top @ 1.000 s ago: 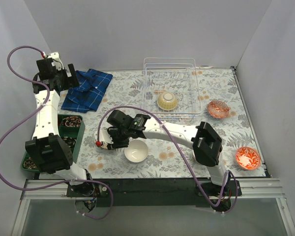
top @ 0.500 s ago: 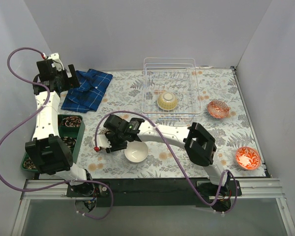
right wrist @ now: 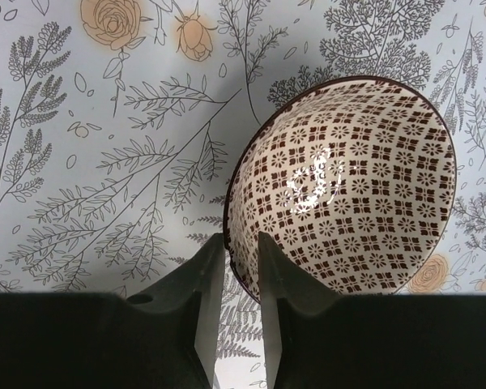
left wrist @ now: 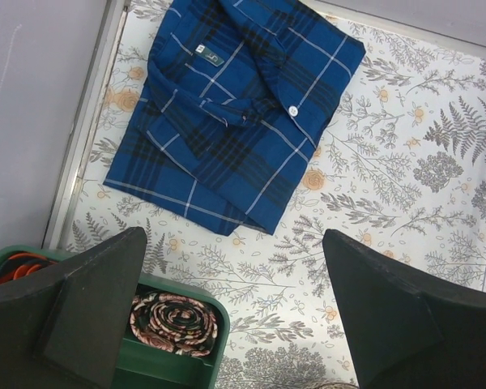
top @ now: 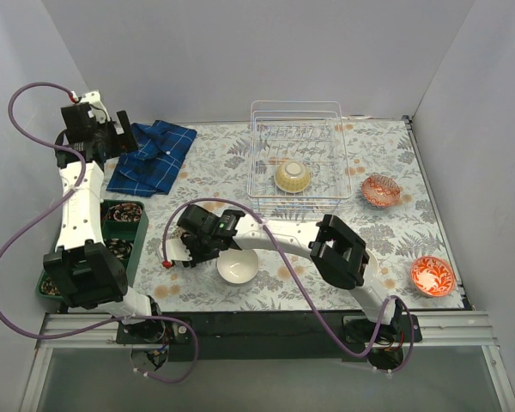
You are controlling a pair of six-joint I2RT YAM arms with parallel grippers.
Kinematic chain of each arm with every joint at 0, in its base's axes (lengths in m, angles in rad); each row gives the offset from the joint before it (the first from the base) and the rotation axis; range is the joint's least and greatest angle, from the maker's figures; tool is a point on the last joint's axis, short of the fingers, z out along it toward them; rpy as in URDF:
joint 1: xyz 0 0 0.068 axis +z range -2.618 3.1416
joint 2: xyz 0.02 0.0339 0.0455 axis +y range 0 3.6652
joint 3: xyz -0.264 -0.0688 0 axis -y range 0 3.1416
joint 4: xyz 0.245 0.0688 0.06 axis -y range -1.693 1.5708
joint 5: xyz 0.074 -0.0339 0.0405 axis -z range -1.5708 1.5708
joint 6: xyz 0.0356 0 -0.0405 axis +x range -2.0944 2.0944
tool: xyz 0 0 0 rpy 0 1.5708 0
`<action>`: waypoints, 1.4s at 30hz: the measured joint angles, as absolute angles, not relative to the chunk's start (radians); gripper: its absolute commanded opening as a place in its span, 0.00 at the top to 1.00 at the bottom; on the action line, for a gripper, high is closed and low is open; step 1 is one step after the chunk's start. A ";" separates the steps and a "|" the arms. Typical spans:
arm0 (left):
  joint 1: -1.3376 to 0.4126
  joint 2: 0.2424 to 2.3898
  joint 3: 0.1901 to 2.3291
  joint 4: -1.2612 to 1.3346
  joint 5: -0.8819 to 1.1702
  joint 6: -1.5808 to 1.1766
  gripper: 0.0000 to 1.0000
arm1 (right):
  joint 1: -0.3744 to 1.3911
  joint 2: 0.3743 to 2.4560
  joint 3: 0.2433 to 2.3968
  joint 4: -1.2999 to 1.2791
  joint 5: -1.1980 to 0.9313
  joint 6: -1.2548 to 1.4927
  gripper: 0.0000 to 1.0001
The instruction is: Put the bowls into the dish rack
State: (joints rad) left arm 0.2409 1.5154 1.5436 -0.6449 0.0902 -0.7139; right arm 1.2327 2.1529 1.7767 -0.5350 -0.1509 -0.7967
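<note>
A bowl with a brown flower pattern inside (right wrist: pixel 348 186) sits on the floral tablecloth. My right gripper (right wrist: pixel 241 243) is shut on its left rim, one finger inside and one outside. In the top view this gripper (top: pixel 187 247) covers most of that bowl (top: pixel 177 251). A white bowl (top: pixel 238 266) lies just right of it. The white wire dish rack (top: pixel 295 104) stands at the back with a yellow bowl (top: pixel 292 177) in it. Two red bowls (top: pixel 380 190) (top: pixel 433 275) lie at the right. My left gripper (top: pixel 112 137) (left wrist: pixel 235 243) is open and empty, high at the far left.
A folded blue plaid shirt (top: pixel 153 154) (left wrist: pixel 235 105) lies at the back left. A green compartment tray (top: pixel 134 240) (left wrist: pixel 190 365) with rolled items stands along the left edge. Grey walls close the left, back and right sides.
My right gripper has shifted a little left and toward the near edge, and the right arm's elbow has swung left. The left arm has not moved.
</note>
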 measured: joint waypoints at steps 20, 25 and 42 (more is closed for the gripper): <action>0.239 1.457 1.615 -0.643 0.227 -0.678 0.15 | 1.122 2.008 1.888 -0.677 -0.294 -0.639 0.99; 0.142 1.501 1.765 -0.615 0.396 -0.580 0.13 | 0.836 1.885 1.969 -0.636 -0.460 -0.477 0.99; -0.208 1.885 1.968 -0.659 0.568 -0.493 0.23 | 0.200 1.874 1.693 -0.244 -0.990 0.333 0.99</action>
